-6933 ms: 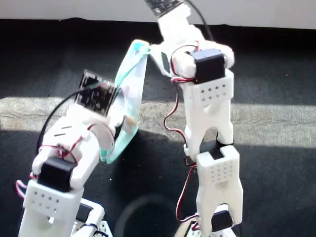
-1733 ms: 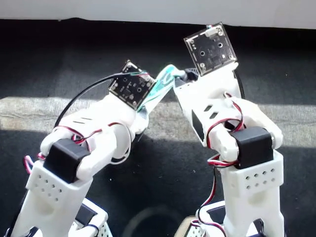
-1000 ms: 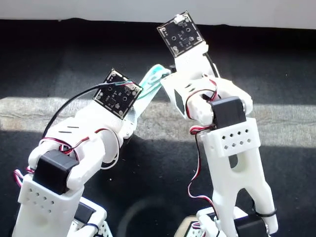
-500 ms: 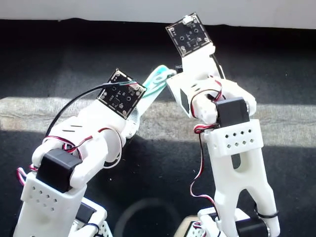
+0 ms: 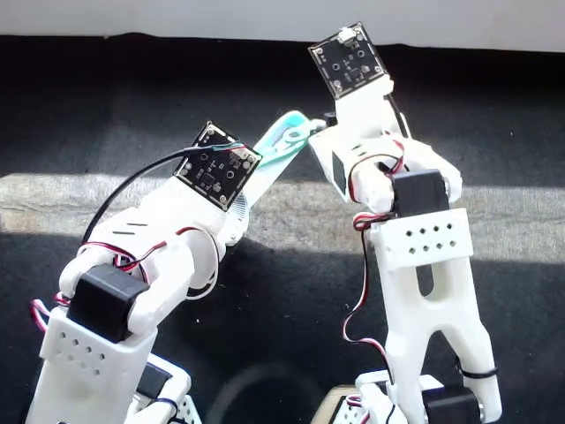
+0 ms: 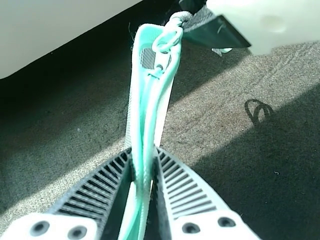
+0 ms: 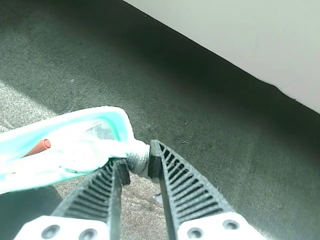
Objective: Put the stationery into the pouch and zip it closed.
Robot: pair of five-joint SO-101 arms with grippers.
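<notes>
The mint-green pouch (image 5: 281, 143) hangs stretched in the air between the two arms. My left gripper (image 6: 144, 165) is shut on one end of the pouch (image 6: 148, 100), seen edge-on with its two sides pressed together. The zipper slider and ring pull (image 6: 165, 42) sit at the far end. There my right gripper (image 7: 137, 161) is shut on the grey zipper pull (image 7: 139, 156). Through the clear pouch (image 7: 60, 150) a red-tipped pen (image 7: 42, 145) shows inside. In the high view the right gripper (image 5: 320, 132) meets the pouch's far tip.
Dark carpet-like table cloth (image 5: 494, 115) lies under both arms, crossed by a bright sunlit band (image 5: 53, 203). A white wall (image 5: 177, 16) runs along the far edge. The right gripper's dark fingers (image 6: 215, 27) appear beyond the pouch in the left wrist view.
The pouch, earlier hanging wide between the arms, is now drawn narrow and taut. Over the last second the right arm shifted slightly rightward with the pull; the left arm barely moved.
</notes>
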